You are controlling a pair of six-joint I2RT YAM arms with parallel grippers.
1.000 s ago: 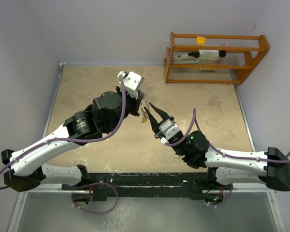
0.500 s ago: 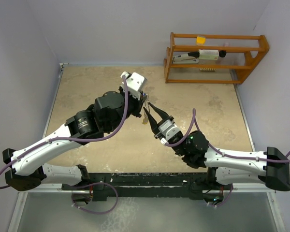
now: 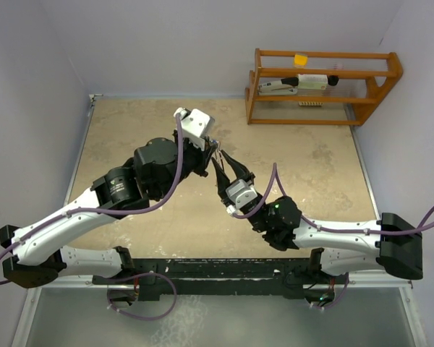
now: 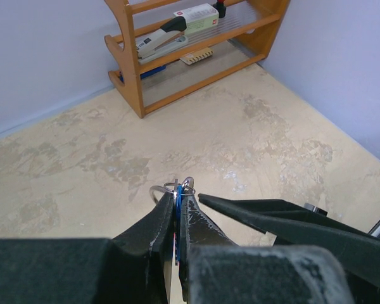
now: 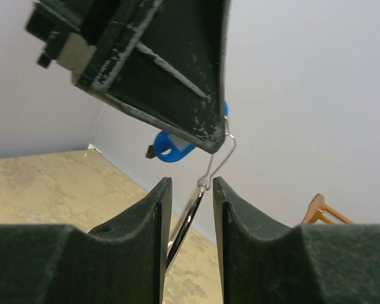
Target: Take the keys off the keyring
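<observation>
My left gripper (image 4: pixel 177 193) is shut on the blue-headed key (image 4: pixel 176 215), held above the table. The thin silver keyring (image 4: pixel 159 189) and a smaller ring poke out past its tips. In the right wrist view the blue head (image 5: pixel 171 151) sticks out behind the left finger (image 5: pixel 158 69), and the keyring wire (image 5: pixel 220 158) loops down from it. A silver key (image 5: pixel 189 221) hangs edge-on from that wire between the fingers of my right gripper (image 5: pixel 189 187), which is open, its pads apart from the key on both sides. In the top view both grippers meet at mid-table, left (image 3: pixel 214 150), right (image 3: pixel 219 160).
A wooden rack (image 3: pixel 322 87) stands at the back right against the wall, with a stapler (image 3: pixel 278 87) on its shelf. The same rack (image 4: pixel 196 57) lies ahead in the left wrist view. Walls close the table on the left, back and right.
The right arm has barely moved, and its jaws have widened a little. The left gripper has stayed shut and barely shifted.
</observation>
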